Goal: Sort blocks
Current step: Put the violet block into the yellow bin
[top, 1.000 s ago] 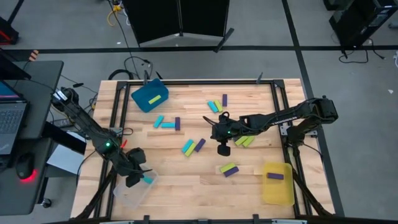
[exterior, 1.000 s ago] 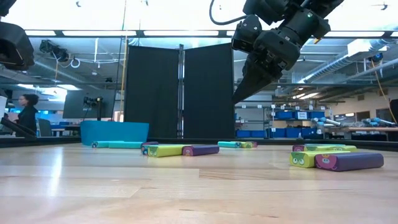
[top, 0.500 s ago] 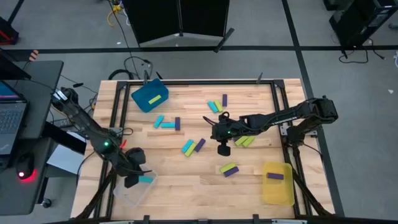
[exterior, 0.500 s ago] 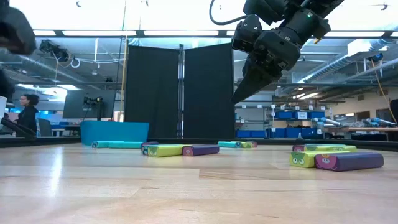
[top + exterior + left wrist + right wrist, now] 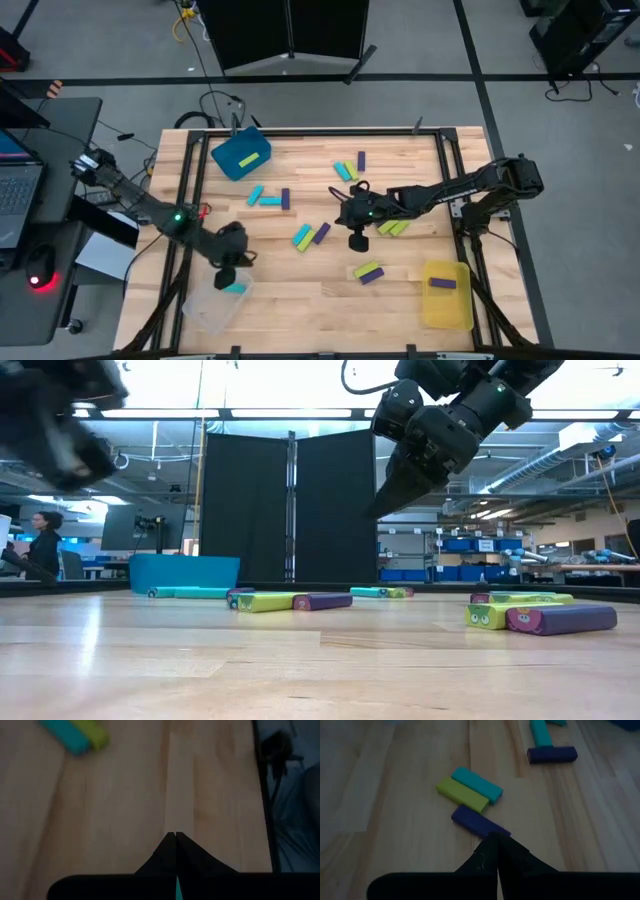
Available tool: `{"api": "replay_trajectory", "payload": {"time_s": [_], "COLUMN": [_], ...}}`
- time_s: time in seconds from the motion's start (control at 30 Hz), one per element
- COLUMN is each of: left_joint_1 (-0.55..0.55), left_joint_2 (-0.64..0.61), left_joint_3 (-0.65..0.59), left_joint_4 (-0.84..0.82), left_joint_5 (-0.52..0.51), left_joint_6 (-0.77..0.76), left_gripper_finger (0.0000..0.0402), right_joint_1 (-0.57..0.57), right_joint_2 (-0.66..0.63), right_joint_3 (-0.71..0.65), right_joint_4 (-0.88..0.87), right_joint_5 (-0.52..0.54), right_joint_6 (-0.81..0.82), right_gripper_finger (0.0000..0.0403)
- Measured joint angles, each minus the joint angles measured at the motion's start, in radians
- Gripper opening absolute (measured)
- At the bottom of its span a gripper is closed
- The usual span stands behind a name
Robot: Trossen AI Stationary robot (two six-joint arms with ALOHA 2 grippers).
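The blocks are small cyan, lime and purple bars scattered over the wooden table (image 5: 400, 300). My left gripper (image 5: 228, 272) (image 5: 175, 836) hangs shut and empty over the table's near left, beside the clear bin (image 5: 205, 310), in which one cyan block (image 5: 235, 288) lies. My right gripper (image 5: 352, 240) (image 5: 496, 836) is shut and empty above the table's middle. Just beyond its tips lies a purple block (image 5: 479, 823) beside a lime block (image 5: 462, 795) and a cyan block (image 5: 477, 784). In the low view it hangs well above the wood (image 5: 385, 508).
A blue bin (image 5: 232, 160) at the far left holds a lime block (image 5: 254, 157). A yellow bin (image 5: 447, 305) at the near right holds a purple block (image 5: 442, 283). More blocks lie near the middle (image 5: 368, 271) and the far side (image 5: 347, 168). A person (image 5: 42, 545) stands beyond the table.
My left gripper has risen from over the clear bin and swung toward the table's right and far side, rolling as it went. The cyan block has stayed in the clear bin.
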Motion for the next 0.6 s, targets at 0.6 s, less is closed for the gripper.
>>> {"api": "replay_trajectory", "payload": {"time_s": [0.6], "left_joint_1": [0.374], "left_joint_2": [0.130], "left_joint_3": [0.000], "left_joint_4": [0.196], "left_joint_5": [0.025], "left_joint_6": [0.249], "left_gripper_finger": [0.0001], "right_joint_1": [0.021], "right_joint_2": [-0.006], "right_joint_3": [-0.116], "right_joint_4": [0.191], "right_joint_5": [0.068], "right_joint_6": [0.109], "right_gripper_finger": [0.0008]}}
